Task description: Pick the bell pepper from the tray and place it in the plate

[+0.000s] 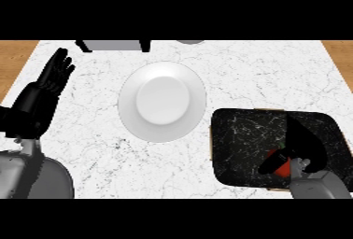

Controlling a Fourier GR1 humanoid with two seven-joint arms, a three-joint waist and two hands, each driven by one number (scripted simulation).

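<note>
Showing only as a small patch of red, the bell pepper (283, 166) lay in the black tray (238, 140), toward its near right part, mostly hidden by the right hand (298, 151) that came in from the lower right edge of the view. That hand's black fingers were curled over and around the pepper, closed on it, with red visible between the fingers and the thumb. Whether the pepper was touching the tray floor or lifted just clear of it could not be told from this steep angle. A dark shadow ran up across the tray's right half from the hand. The grey forearm behind the hand entered at the bottom right.

The tray, dark with pale marbled veins and rounded corners, sat on the right side of the white marble counter (89, 135). Just to its left, near but not touching, lay the white plate (162, 101), round with a shallow inner well and nothing on it.

On the far left, the left hand (43, 91) rested above the counter's edge, its fingers straight and relaxed, pointing up and away, holding nothing. Its grey forearm filled the lower left corner.

At the far edge of the counter stood a grey object with black ends (114, 45), and beside it a small grey rounded shape (190, 41), cut off by the view.
</note>
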